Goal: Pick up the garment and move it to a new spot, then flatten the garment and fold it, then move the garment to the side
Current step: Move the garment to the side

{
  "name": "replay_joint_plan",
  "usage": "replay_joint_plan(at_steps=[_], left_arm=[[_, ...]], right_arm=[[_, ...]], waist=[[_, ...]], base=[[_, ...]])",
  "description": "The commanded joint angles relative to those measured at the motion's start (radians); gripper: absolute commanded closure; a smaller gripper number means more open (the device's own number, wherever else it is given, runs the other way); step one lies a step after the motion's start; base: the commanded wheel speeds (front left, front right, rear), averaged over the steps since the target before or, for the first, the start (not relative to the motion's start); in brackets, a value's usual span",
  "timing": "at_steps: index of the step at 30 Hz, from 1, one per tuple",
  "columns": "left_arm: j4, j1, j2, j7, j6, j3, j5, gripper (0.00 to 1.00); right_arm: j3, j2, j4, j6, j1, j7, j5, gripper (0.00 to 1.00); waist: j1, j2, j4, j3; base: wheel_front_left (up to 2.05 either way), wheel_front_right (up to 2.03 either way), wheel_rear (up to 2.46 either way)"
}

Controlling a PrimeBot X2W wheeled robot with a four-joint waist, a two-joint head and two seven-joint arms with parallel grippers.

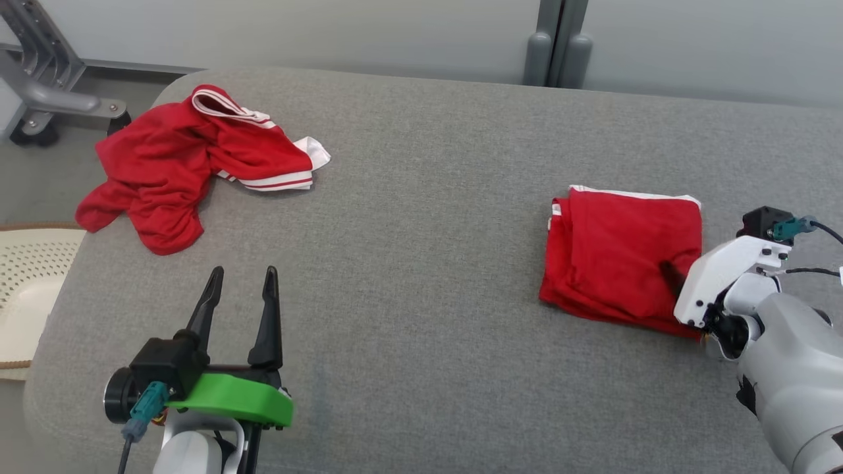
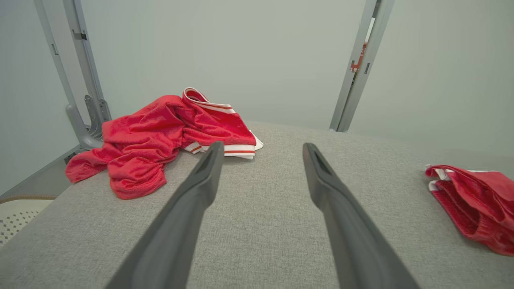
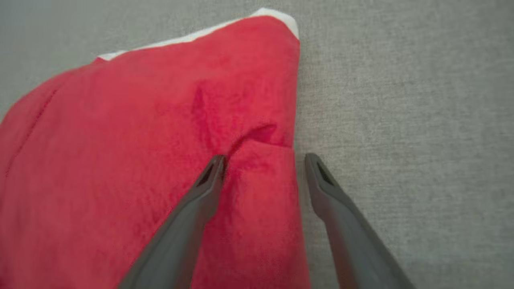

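A folded red garment (image 1: pixel 619 257) with white trim lies on the right side of the grey padded table (image 1: pixel 428 230). My right gripper (image 3: pixel 263 158) stands open at the fold's right edge. Its left finger (image 3: pixel 200 192) rests on the cloth (image 3: pixel 140 140) and the other finger sits over bare table, with a strip of the edge between them. In the head view the white wrist covers most of the right gripper (image 1: pixel 681 283). My left gripper (image 1: pixel 242 271) hangs open and empty at the table's lower left. A crumpled red garment (image 1: pixel 178 158) lies far left, ahead of the left gripper (image 2: pixel 261 146).
The crumpled garment (image 2: pixel 160 136) hangs partly over the table's left edge. A pale perforated basket (image 1: pixel 33 276) sits below that edge. A grey metal stand (image 1: pixel 46 85) is at the back left and twin grey posts (image 1: pixel 556 46) stand behind the table.
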Motion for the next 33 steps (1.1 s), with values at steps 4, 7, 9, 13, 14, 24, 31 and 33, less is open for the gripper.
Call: replay_joint_plan(at_steps=[4,7,9,13,14,24,31,33], left_arm=[[0.002,-0.003,0.001,0.000,-0.004,-0.003,-0.006,0.00],[0.003,0.000,0.001,0.000,-0.004,-0.003,-0.007,0.00],[0.005,0.002,0.001,0.000,-0.004,-0.004,-0.005,0.00],[0.005,-0.002,0.001,0.000,-0.004,-0.011,0.003,0.00],[0.004,-0.003,0.001,0.000,-0.004,-0.014,0.004,0.00],[0.002,-0.042,0.001,0.000,-0.005,-0.080,0.005,0.00],[0.013,-0.083,0.001,0.000,-0.004,-0.161,-0.004,0.00],[0.016,-0.093,0.001,0.000,-0.004,-0.182,-0.008,0.00]], right_arm=[[-0.009,0.003,0.084,-0.001,-0.007,0.090,0.001,0.00],[-0.009,0.021,0.094,-0.001,-0.005,0.105,0.011,0.00],[-0.007,0.024,0.077,-0.001,-0.007,0.072,0.018,0.55],[-0.005,0.011,0.029,-0.001,-0.025,-0.037,0.024,1.00],[-0.002,0.010,0.021,-0.001,-0.030,-0.057,0.025,1.00],[0.059,-0.014,-0.026,-0.001,-0.066,-0.171,0.032,1.00],[0.100,-0.024,-0.044,-0.001,-0.082,-0.207,0.060,1.00],[0.111,-0.022,-0.050,-0.001,-0.082,-0.213,0.071,1.00]], waist=[[0.0000,0.0000,0.019,0.003],[0.0000,0.0000,0.016,0.003],[0.0000,0.0000,0.009,0.002],[0.0000,0.0000,-0.015,-0.003],[0.0000,0.0000,-0.022,-0.004],[0.0000,0.0000,-0.159,0.000],[0.0000,0.0000,-0.299,0.032],[0.0000,0.0000,-0.335,0.043]], base=[[0.00,0.00,0.00],[0.00,0.00,0.00],[0.00,0.00,0.00],[0.00,0.00,0.00],[0.00,0.00,0.00],[0.00,0.00,0.00],[0.00,0.00,0.00],[0.00,0.00,0.00]])
